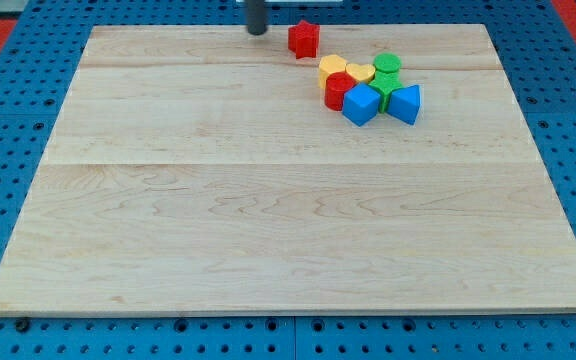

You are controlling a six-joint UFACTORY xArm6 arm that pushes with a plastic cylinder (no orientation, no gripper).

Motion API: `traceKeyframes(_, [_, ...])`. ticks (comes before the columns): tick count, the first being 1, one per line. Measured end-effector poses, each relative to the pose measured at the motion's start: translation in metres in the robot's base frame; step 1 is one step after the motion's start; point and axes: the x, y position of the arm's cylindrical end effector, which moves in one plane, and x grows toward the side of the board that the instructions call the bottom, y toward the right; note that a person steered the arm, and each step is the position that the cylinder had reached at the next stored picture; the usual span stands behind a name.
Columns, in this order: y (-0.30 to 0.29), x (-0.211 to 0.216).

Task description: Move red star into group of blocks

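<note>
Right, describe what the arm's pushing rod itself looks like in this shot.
Only the rod's lower part shows, entering from the view's top: a straight, dark grey, round shaft, plain, with no visible markings, cables or sleeve. My tip ends blunt on the wooden board, at the view's left of the red star. The rest of the arm is out of frame, so its colour cannot be told.

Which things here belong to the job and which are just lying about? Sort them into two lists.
Belonging to the job:
- red star, apart from the group
- group of blocks, to the star's lower right
- my tip, left of the star, not touching

Just lying about:
- wooden board
- blue pegboard underneath
</note>
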Motion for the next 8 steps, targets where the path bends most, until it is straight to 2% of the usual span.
traceKeyframes(1, [0.067,0.008])
traceKeyframes(2, [0.099,0.011])
traceKeyframes(4, [0.071,0.002])
traceKeyframes(7, [0.046,0.018])
traceKeyframes(8, [0.058,0.027])
